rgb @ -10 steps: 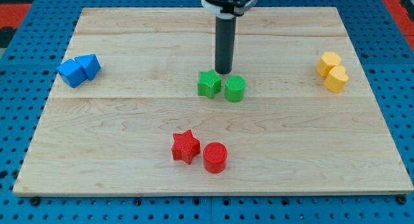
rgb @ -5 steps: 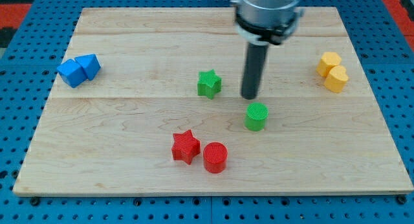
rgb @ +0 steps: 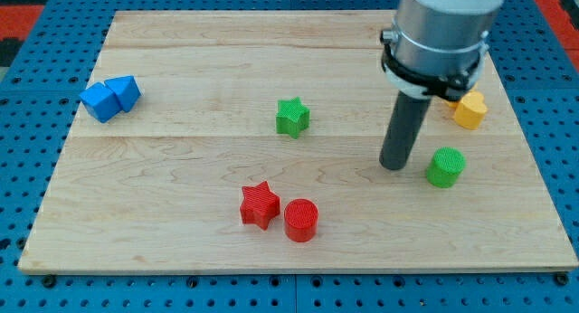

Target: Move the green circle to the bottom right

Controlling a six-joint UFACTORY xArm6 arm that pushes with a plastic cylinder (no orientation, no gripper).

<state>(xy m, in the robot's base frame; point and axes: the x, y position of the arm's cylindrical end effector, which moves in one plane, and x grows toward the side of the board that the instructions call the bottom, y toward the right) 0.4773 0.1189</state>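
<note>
My tip [rgb: 394,165] sits just left of the green circle [rgb: 445,166], right of centre in the frame. There is no gripper, only this rod. I judge the risk to be a sideways push: from here it could send the circle towards the right edge of the surface [rgb: 181,259] instead of the bottom right corner, or it could roll off my tip. The circle is a short ribbed cylinder, upright, well below the yellow blocks [rgb: 469,109]

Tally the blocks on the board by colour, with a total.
Blue: 2, cube and
Green: 2, star and circle
Red: 2, star and circle
Yellow: 2 visible, beside the rod
Total: 8 visible
</note>
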